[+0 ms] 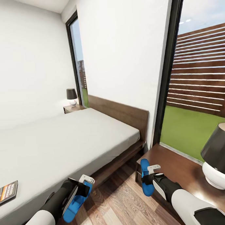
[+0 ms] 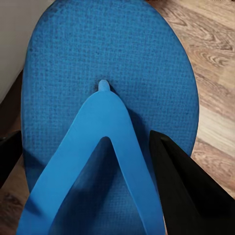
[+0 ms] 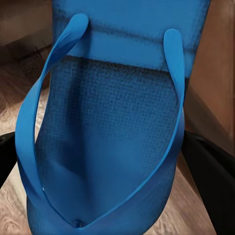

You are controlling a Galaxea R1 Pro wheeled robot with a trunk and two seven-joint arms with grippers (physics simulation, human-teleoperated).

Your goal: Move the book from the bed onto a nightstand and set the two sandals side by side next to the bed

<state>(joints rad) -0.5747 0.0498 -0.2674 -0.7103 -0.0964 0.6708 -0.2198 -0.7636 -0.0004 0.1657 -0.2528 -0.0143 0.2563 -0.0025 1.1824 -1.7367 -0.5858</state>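
Your left pincer (image 1: 83,189) is clenched on one blue sandal (image 1: 74,203), held in the air over the wood floor (image 1: 119,203) just off the bed's (image 1: 61,144) near edge. Your right pincer (image 1: 148,177) grips the other sandal (image 1: 146,178), upright beside the near nightstand (image 1: 180,168), by that nightstand's front corner. The book (image 1: 7,191) lies flat on the mattress at the bed's near edge.

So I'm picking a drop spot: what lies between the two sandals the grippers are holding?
In the head view, only bare wood-plank floor lies between the left sandal and the right sandal, beside the bed.
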